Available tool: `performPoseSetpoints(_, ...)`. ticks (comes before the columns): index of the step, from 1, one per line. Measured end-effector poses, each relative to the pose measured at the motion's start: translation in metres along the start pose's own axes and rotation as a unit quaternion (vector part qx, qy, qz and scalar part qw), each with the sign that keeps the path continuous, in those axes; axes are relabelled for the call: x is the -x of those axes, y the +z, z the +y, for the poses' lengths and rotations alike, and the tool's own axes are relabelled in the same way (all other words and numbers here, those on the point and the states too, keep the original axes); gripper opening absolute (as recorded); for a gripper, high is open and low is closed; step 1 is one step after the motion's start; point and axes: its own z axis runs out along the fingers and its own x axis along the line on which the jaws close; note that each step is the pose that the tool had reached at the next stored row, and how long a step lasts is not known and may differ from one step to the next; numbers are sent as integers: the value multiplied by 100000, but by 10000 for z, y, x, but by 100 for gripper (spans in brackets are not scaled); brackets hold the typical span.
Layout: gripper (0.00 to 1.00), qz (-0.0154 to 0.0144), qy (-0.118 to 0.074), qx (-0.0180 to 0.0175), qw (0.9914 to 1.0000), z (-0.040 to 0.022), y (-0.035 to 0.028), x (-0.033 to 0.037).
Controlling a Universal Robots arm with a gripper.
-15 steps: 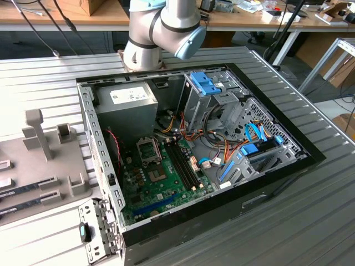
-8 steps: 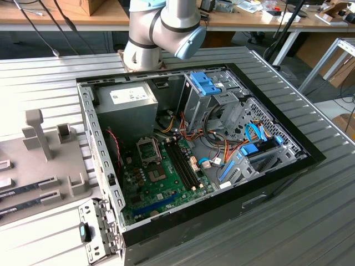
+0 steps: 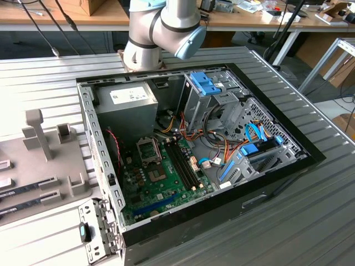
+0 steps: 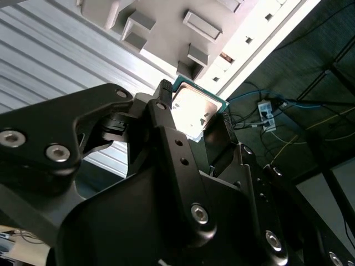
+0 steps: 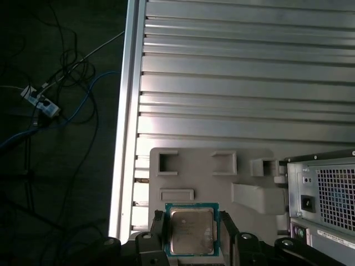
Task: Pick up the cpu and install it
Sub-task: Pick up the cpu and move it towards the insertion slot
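Observation:
My gripper (image 5: 192, 237) is shut on the cpu (image 5: 191, 227), a small silver-topped square with a thin green rim, clamped by its edges between the two dark fingers (image 5: 157, 228). The second wrist view shows the same hold, the cpu (image 4: 194, 111) sitting between the fingers (image 4: 164, 98) of the gripper (image 4: 197, 117). It hangs above the grey fixture tray (image 5: 211, 183) with its empty recesses. In the exterior view the arm (image 3: 161, 27) rises behind the open computer case (image 3: 89, 127), where the motherboard's cpu socket (image 3: 148, 149) stands open.
The grey tray (image 3: 50, 160) lies at the exterior view's left of the case. The case's rear panel (image 5: 327, 194) is beside the tray. Empty memory slots and a power supply (image 3: 125, 108) sit inside. Beyond the ribbed table's edge (image 5: 125, 138), cables and a power strip (image 5: 41, 102) lie on the floor.

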Motion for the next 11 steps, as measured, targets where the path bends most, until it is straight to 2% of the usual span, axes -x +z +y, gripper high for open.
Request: performPoseSetpoints(11, 47, -18, 12, 414, 99999, 11, -64, 3)
